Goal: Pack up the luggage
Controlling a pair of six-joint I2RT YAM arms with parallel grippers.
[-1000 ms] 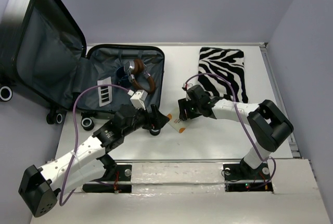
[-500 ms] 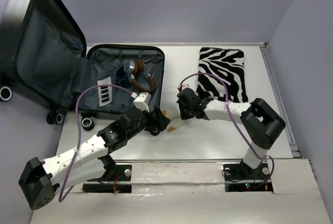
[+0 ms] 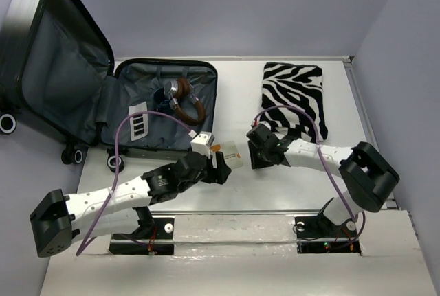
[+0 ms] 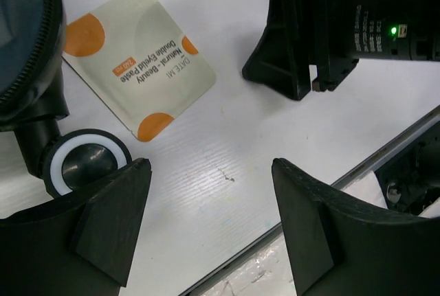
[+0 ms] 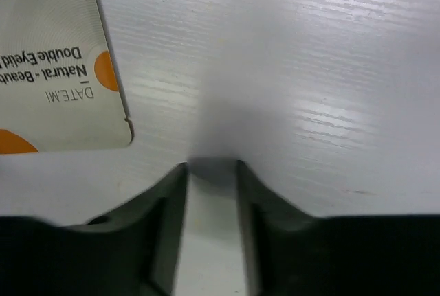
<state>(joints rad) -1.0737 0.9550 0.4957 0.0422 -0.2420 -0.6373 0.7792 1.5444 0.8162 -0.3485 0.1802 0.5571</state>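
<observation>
The luggage [image 3: 137, 83] lies open at the left, its lid [image 3: 62, 62] standing up and brown headphones [image 3: 184, 100] on the grey lining. A white sachet with orange dots [image 3: 232, 154] [image 4: 137, 62] [image 5: 48, 69] lies flat on the table just right of the case. My left gripper [image 3: 221, 170] [image 4: 210, 172] hovers open over bare table beside the sachet, nothing between its fingers. My right gripper [image 3: 256, 150] [image 5: 212, 165] sits low on the table just right of the sachet. Its jaws are a narrow gap apart, with only table between them.
A zebra-striped cloth [image 3: 294, 97] lies at the back right. A suitcase wheel [image 4: 86, 165] stands close to my left finger. The table's front edge [image 4: 330, 186] runs just in front of the left gripper. Purple cables loop over both arms.
My left gripper has reached further right, up to the sachet. The right gripper has drawn back to the right of the sachet, which has shifted slightly toward the back.
</observation>
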